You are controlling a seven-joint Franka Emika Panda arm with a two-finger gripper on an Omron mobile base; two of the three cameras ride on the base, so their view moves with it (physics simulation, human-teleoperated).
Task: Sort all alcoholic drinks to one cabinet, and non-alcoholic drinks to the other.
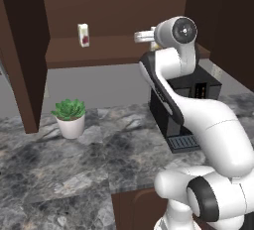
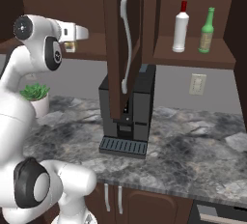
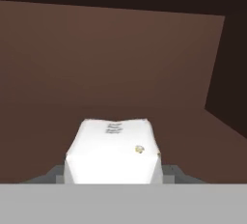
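Hand view: a cream box-shaped carton sits upright between the claw tips, seemingly clamped, with the wide dark wooden cabinet's shelf directly beneath and ahead.

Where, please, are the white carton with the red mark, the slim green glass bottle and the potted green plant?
White carton with red mark (image 1: 84, 35), left base view, front face.
Slim green glass bottle (image 2: 207, 34), right base view, body.
Potted green plant (image 1: 70, 126), left base view, white pot.

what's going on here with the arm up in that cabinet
The white arm reaches into the wide wall cabinet, its gripper closed on a cream carton just above the shelf. A white carton with a red mark already stands there. A green bottle and a white bottle sit in the narrower cabinet.
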